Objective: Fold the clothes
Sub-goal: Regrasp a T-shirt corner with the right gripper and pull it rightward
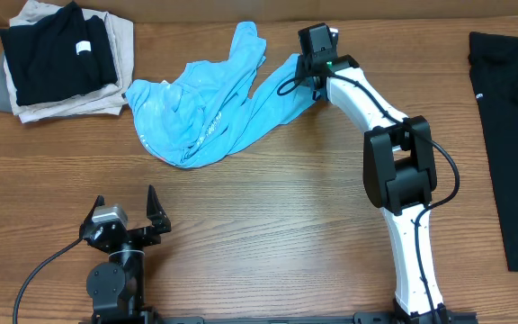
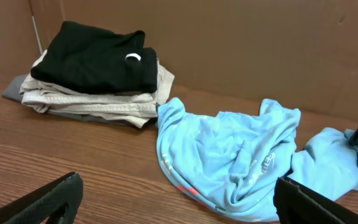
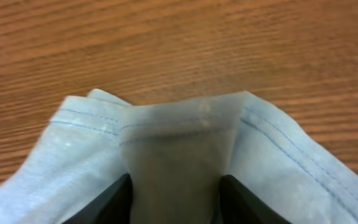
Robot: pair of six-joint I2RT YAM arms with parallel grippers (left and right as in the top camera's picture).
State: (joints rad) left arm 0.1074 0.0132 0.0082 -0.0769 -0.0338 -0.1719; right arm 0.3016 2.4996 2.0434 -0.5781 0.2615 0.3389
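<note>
Far back on the wooden surface (image 1: 268, 216), near the middle, lies the light blue shirt (image 1: 200, 103). It is all crumpled up, not flat and not folded. One part sticks up toward the back wall, and one long part reaches out to the right. A bit of red print shows on the front edge of the heap.

The right gripper (image 1: 304, 76) is at the very end of that long right part, and it touches the shirt there. The right wrist camera shows the stitched edge of the shirt pushed up into a little bump between the two black fingers (image 3: 114, 202). One finger is on each side of the bump, and the right gripper is closing on the shirt's edge. The cloth on both sides of the bump spreads out low over the wood.

The left gripper (image 1: 126, 209) is at the front left of the surface, well apart from the shirt. Its fingers are spread wide and hold nothing. It faces the shirt across the bare wood.

A pile of folded clothes (image 1: 61, 63) sits in the back left corner, just beside the shirt's left side. A black piece is on top and tan ones are under it. A black cloth (image 1: 511, 135) lies flat at the right edge, well apart from the shirt.
</note>
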